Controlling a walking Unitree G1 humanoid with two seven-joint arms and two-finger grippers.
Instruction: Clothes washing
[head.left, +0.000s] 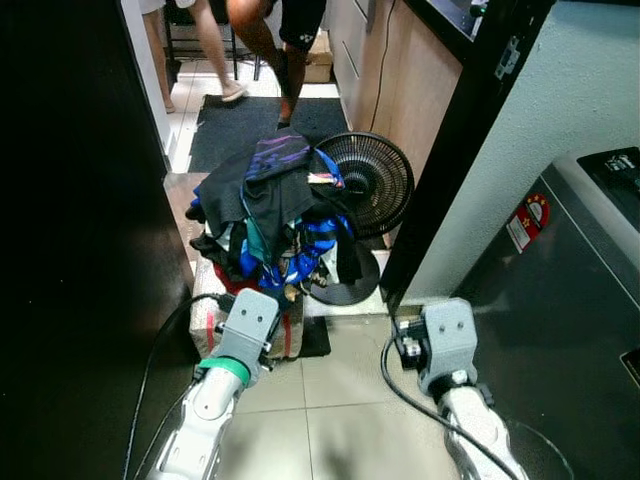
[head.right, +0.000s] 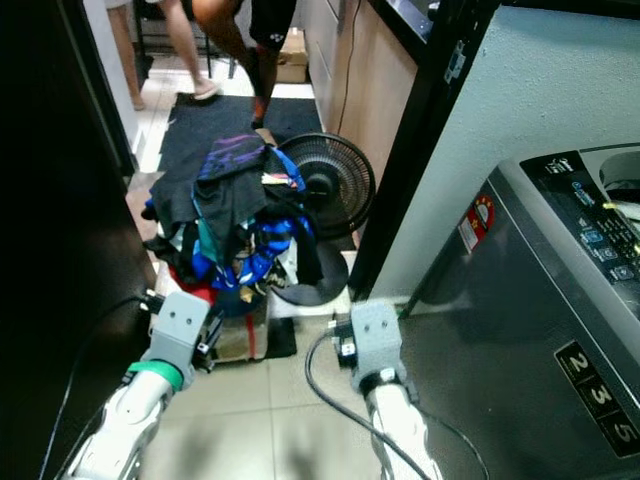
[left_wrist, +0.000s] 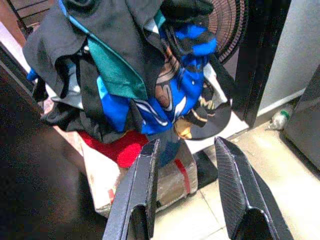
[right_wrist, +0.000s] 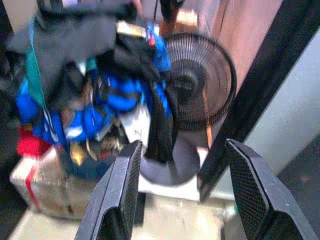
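left wrist view, left gripper (left_wrist: 185, 165) (fingers parted) facing clothes pile (left_wrist: 135, 70)

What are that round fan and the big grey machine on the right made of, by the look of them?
The fan looks like black wire mesh, probably coated metal, on a smooth black base that seems plastic. The washing machine has a dark grey side that looks like painted sheet metal, since it shows a soft sheen, and a glossy printed control panel, likely plastic.
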